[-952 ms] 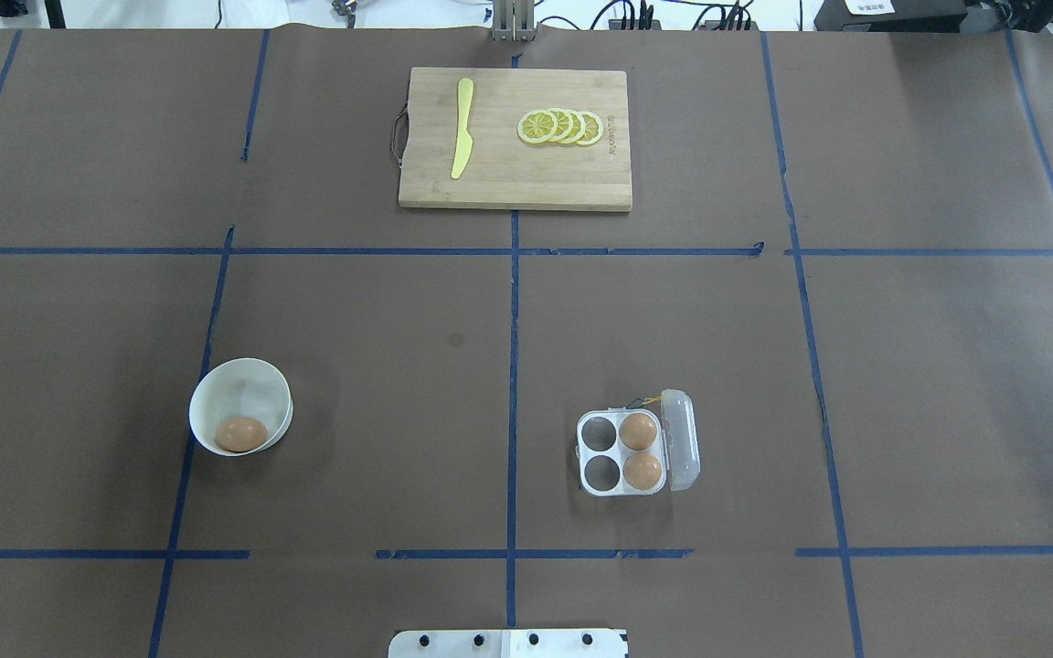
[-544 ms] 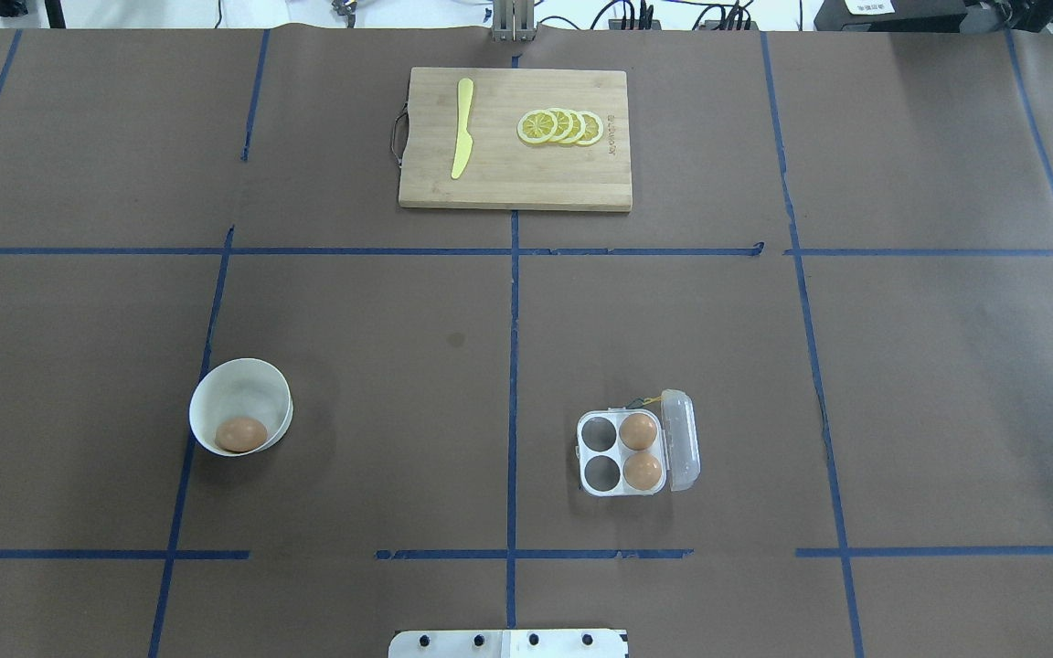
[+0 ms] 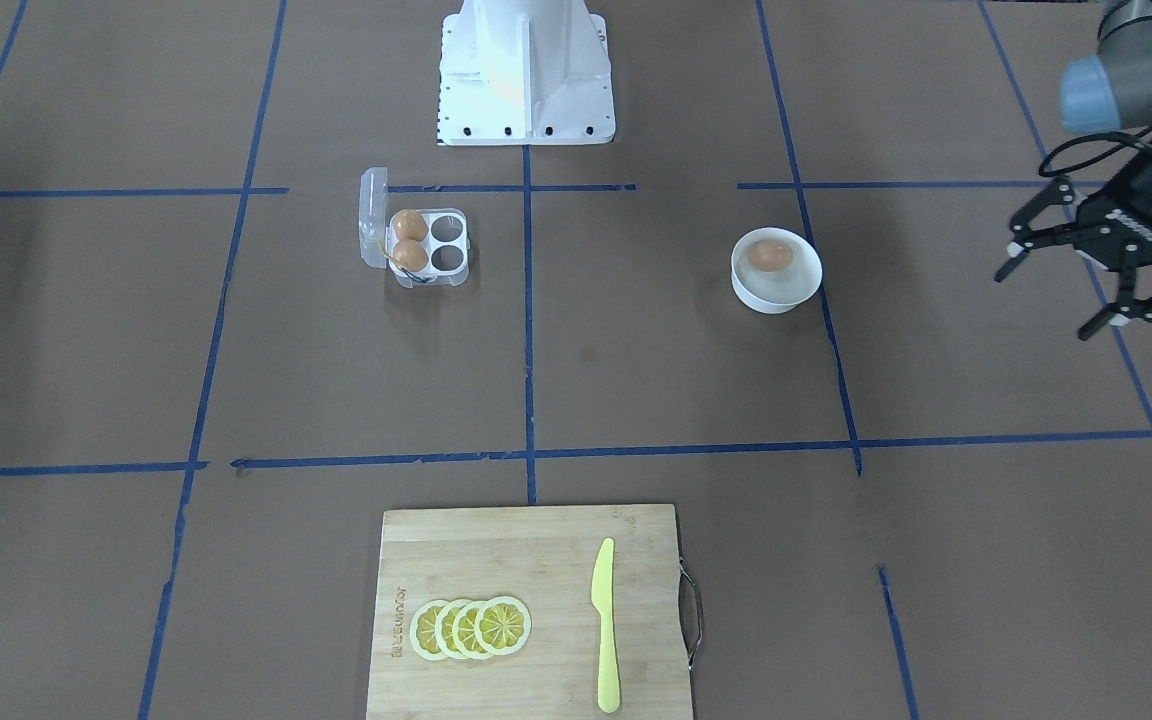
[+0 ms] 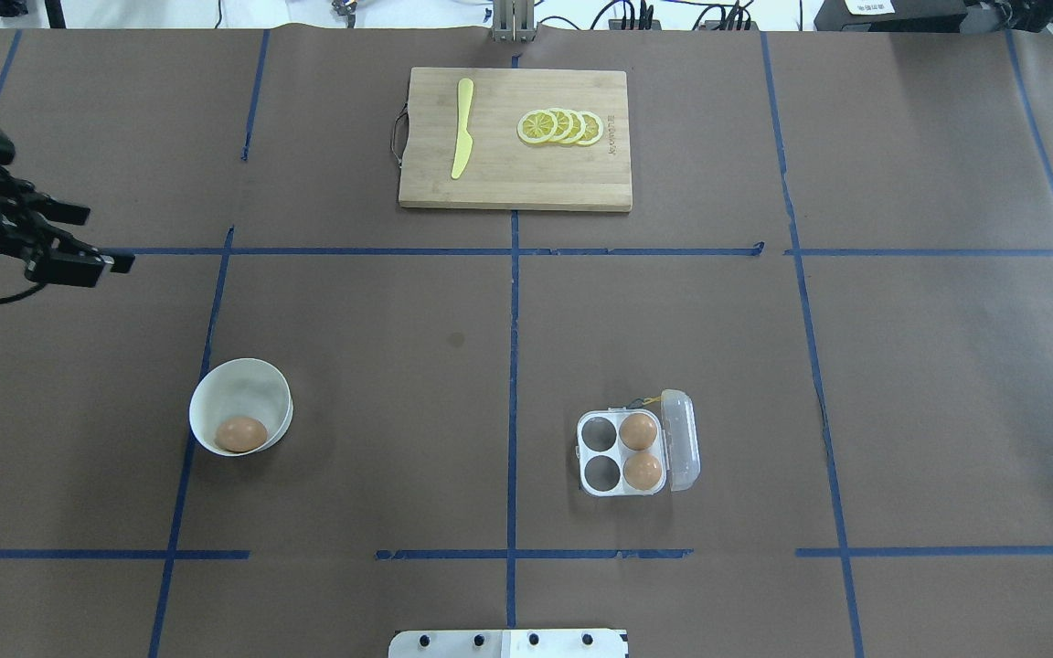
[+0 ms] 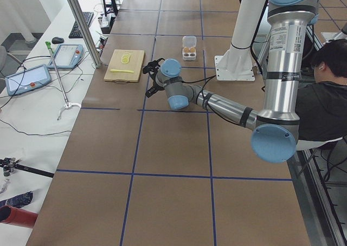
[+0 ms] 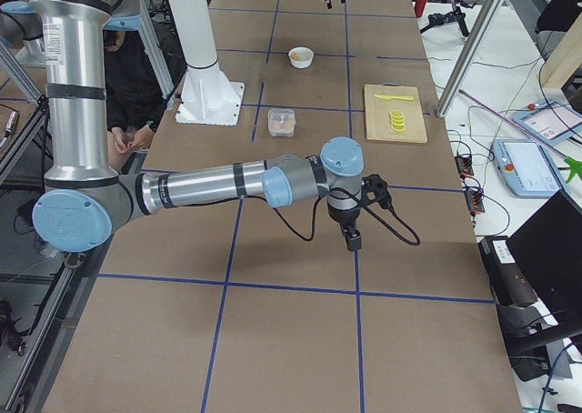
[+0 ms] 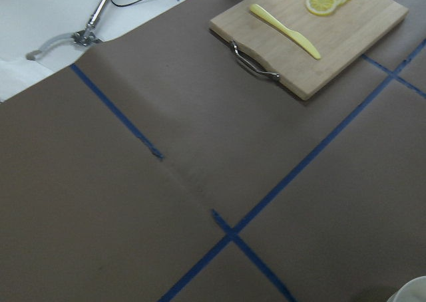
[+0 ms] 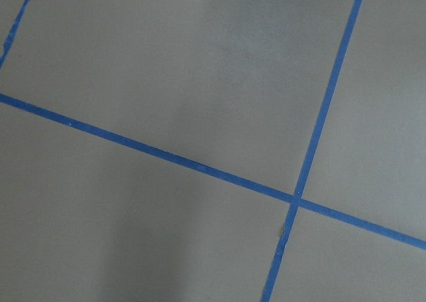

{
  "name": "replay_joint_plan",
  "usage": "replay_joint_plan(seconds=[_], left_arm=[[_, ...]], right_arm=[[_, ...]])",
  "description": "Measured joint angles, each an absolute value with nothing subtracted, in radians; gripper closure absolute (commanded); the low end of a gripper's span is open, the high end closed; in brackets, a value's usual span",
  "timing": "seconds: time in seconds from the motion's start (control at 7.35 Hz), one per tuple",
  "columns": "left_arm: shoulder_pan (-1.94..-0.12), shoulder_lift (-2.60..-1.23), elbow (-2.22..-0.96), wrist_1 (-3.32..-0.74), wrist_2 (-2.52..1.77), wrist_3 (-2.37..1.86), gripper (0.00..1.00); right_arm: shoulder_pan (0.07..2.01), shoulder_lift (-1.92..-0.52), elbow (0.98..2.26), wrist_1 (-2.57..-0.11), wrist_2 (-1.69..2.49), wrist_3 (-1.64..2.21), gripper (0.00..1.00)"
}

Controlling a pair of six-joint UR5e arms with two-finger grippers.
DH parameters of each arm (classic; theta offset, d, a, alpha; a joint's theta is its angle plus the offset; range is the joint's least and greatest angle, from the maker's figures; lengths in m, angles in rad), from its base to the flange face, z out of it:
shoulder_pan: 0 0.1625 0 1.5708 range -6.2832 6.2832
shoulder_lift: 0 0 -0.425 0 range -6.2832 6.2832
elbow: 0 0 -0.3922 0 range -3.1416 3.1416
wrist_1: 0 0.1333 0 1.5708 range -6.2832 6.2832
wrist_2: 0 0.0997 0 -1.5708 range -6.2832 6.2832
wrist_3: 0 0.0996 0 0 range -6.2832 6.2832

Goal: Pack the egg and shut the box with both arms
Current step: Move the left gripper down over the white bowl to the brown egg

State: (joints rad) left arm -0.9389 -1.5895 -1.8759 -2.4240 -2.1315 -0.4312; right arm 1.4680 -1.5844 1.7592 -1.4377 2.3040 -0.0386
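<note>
The egg [image 4: 240, 434] lies in a round white bowl [image 4: 243, 367] at the near left; it also shows in the front view [image 3: 768, 255]. The box [image 4: 597, 450] stands right of centre with its clear lid [image 4: 683, 439] open; two brown eggs fill its right cups and its two left cups are empty. The box also shows in the front view [image 3: 446, 258]. My left gripper [image 4: 104, 239] is open and empty, hanging far left of the bowl; the front view [image 3: 1046, 302] shows it too. My right gripper [image 6: 353, 240] shows only in the right side view, far from the box; it is open.
A wooden cutting board [image 4: 515, 183] with a yellow knife [image 4: 462, 128] and lemon slices [image 4: 560, 126] lies at the far middle. The white pedestal [image 3: 524, 70] stands at the robot's edge. Blue tape lines cross the brown table cover.
My left gripper has come into the overhead view from the left edge. The egg, bowl and box have not moved.
</note>
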Motion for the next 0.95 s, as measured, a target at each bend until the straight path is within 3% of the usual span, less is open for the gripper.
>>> replay_joint_plan(seconds=[0.27, 0.54, 0.95], left_arm=[[-0.792, -1.573, -1.898, -2.422, -2.056, -0.465, 0.25], [-0.679, -1.568, -1.901, -2.422, -2.013, -0.465, 0.34], [-0.581, -1.556, -1.888, -2.422, -1.947, -0.455, 0.35]], right_arm=[[1.468, -1.587, 1.758, -1.437, 2.303, -0.039, 0.0], [1.468, -1.588, 1.756, -1.437, 2.303, -0.04, 0.0], [1.468, -1.593, 1.754, -1.437, 2.303, -0.04, 0.0]])
